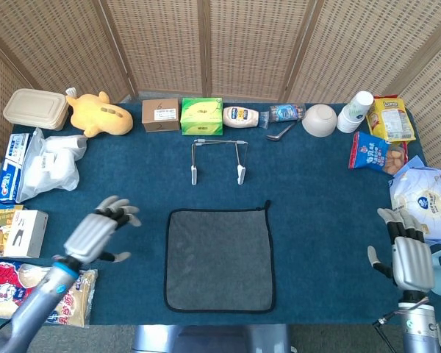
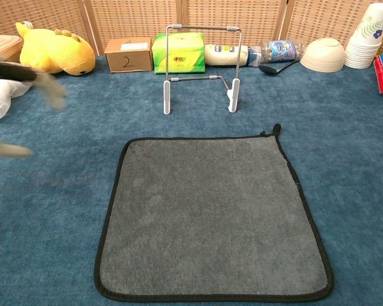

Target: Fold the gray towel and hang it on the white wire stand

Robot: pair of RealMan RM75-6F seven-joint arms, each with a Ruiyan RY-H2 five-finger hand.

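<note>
Silver-backed and spread wide, the left hand hung empty over the blue table near its left edge, beside the gray towel. At the right edge the right hand was open too, holding nothing. Flat, unfolded, the towel lay at the front edge, the white wire stand upright behind it.
</note>
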